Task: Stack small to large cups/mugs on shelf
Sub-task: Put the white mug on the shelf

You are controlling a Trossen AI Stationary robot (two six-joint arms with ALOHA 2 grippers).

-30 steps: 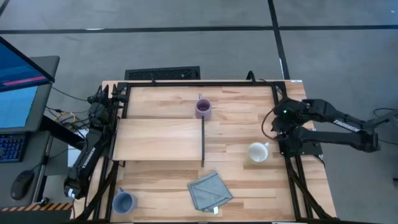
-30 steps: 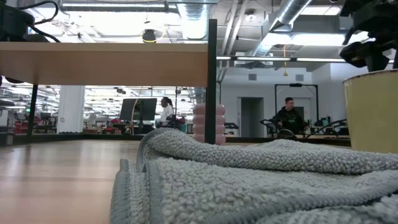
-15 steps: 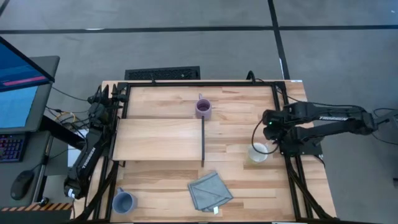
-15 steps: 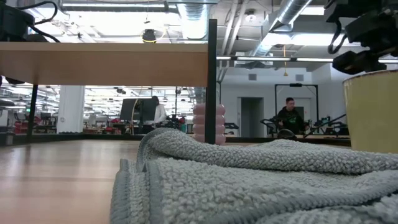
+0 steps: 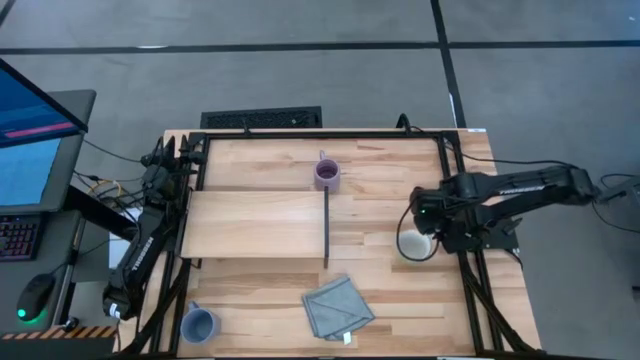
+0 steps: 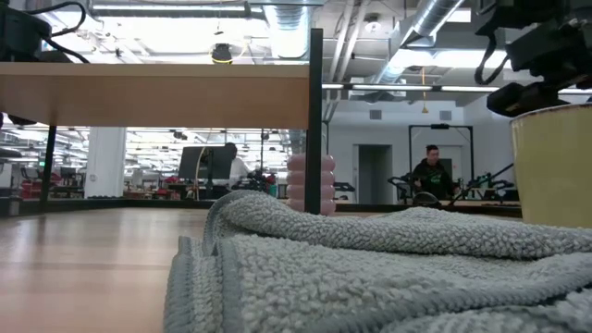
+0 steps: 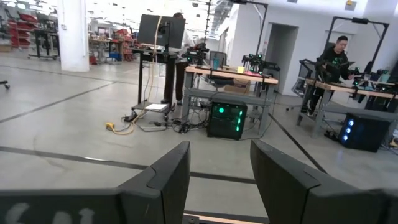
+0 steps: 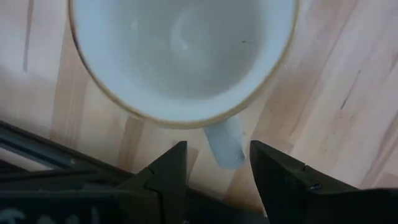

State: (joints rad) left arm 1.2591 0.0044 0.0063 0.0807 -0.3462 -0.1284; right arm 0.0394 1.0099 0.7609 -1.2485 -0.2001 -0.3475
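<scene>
Reaching in over the white mug [image 5: 412,245], the right end effector [image 5: 428,226] has come down from where it sat a second ago, back toward the edge of the tabletop [image 5: 380,290] and clear of the mug; now it hangs directly above the mug's handle. From the right wrist view its two fingers [image 8: 166,171] stand apart, one on each side of the handle [image 8: 225,142], gripping nothing as yet. That shift means the approach is nearly done: the handle is lined up between the jaws, and a short further descent and a squeeze look like all that remains before the first lift.

The white mug stands upright on the tabletop, beyond the shelf [image 5: 258,223] on the side of its dark upright panel [image 5: 326,228], well apart from it. The purple mug [image 5: 326,174] sits just past the far end of that panel, near the shelf's corner. The blue-grey mug [image 5: 199,325] is off the opposite, near-left corner of the shelf, with a grey-blue cloth [image 5: 337,308] lying near the shelf's front edge below the panel. None of the three mugs is on the shelf, so stacking has not begun.

The left end effector [image 7: 219,177] waits beside the shelf's left end, its fingers parted and empty, pointed out into the room.
</scene>
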